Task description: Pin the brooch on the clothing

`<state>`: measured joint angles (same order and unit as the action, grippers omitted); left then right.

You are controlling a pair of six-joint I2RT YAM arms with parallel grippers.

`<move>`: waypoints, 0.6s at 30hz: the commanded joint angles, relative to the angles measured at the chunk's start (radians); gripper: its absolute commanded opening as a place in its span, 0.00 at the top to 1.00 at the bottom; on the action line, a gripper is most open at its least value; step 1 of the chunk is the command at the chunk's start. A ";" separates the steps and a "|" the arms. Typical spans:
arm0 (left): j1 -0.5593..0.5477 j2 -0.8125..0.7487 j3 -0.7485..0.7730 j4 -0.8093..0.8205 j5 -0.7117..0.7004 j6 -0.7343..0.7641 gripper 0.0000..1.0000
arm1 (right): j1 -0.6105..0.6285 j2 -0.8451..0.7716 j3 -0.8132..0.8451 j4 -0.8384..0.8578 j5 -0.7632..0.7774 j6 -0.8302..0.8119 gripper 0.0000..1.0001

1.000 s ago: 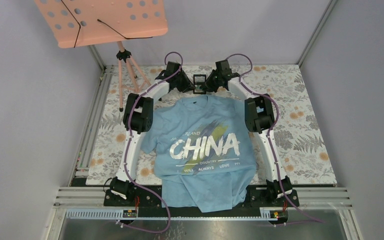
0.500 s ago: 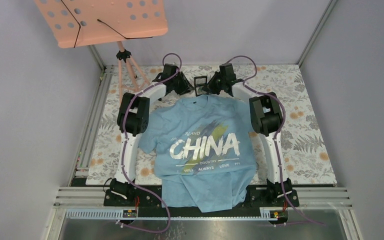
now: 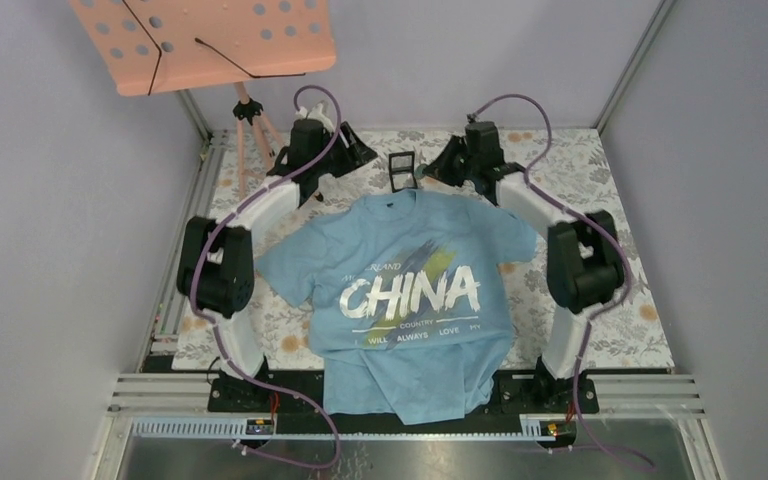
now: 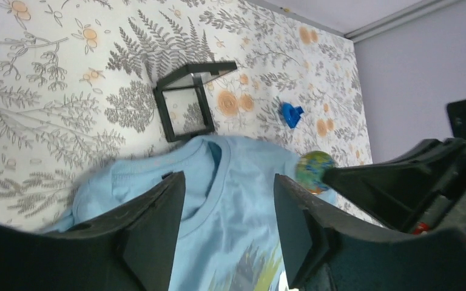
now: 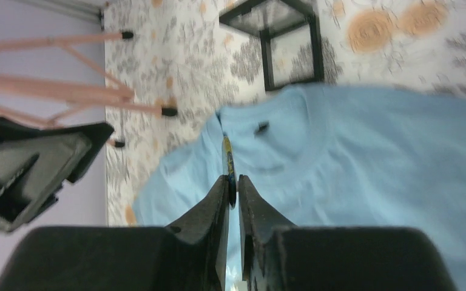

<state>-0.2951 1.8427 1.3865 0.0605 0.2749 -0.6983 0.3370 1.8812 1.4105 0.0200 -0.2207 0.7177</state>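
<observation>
Steadiness counts: right hand [image 5: 233, 182], clamped on the brooch [image 4: 314, 171], should descend flat onto the shirt [image 3: 410, 232]; left hand [image 4: 227, 182] gapes empty.

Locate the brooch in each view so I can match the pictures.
Top external: too small to make out.
Left wrist: right of centre, the brooch is a round disc at the tip of the right tool, above the shirt.
Right wrist: centre, seen edge-on, pinched between that tool's fingers.
Shared landmark: the black frame just past the collar.
</observation>
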 commanded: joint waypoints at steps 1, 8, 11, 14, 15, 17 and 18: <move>-0.027 -0.187 -0.232 0.124 0.014 0.009 0.41 | -0.006 -0.281 -0.238 0.027 -0.010 -0.123 1.00; -0.182 -0.476 -0.500 0.194 0.152 -0.038 0.40 | -0.006 -0.692 -0.545 -0.061 -0.200 -0.223 1.00; -0.247 -0.593 -0.623 0.310 0.306 -0.090 0.41 | -0.005 -0.820 -0.638 -0.070 -0.367 -0.227 1.00; -0.306 -0.727 -0.736 0.382 0.381 -0.134 0.40 | 0.000 -0.937 -0.719 -0.052 -0.509 -0.192 1.00; -0.333 -0.778 -0.767 0.391 0.389 -0.141 0.40 | 0.005 -0.974 -0.745 -0.034 -0.544 -0.169 1.00; -0.372 -0.870 -0.807 0.373 0.385 -0.131 0.36 | 0.016 -1.039 -0.786 0.032 -0.609 -0.117 1.00; -0.390 -0.910 -0.823 0.354 0.374 -0.113 0.34 | 0.024 -1.061 -0.804 0.058 -0.643 -0.092 1.00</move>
<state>-0.6334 1.0725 0.6147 0.3168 0.5777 -0.8059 0.3393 0.9092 0.6575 -0.0303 -0.6506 0.5552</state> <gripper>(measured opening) 0.628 0.142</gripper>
